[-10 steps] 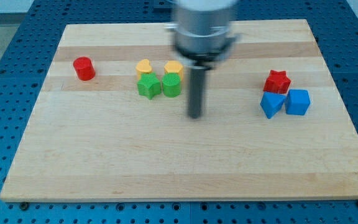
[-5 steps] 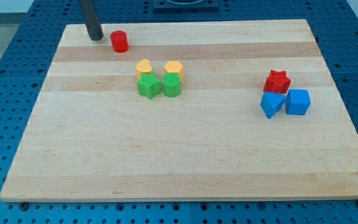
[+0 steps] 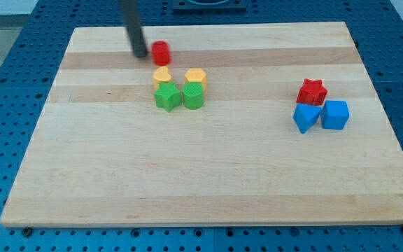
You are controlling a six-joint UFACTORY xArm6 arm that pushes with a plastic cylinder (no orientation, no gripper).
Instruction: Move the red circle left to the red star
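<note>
The red circle (image 3: 161, 52) is a short red cylinder near the view's top, left of centre on the wooden board (image 3: 208, 175). My tip (image 3: 140, 54) stands just to its left, close to it or touching it. The red star (image 3: 312, 92) sits far to the view's right, above a blue block (image 3: 306, 117) and a blue cube (image 3: 335, 115).
Just below the red circle sits a tight cluster: a yellow heart (image 3: 162, 75), a yellow block (image 3: 195, 76), a green star (image 3: 167, 97) and a green round block (image 3: 193, 95). A blue perforated table surrounds the board.
The rod went from the board's middle to the top left. The red circle has slid from the far left up and then right; tip and circle both moved right in the last half second.
</note>
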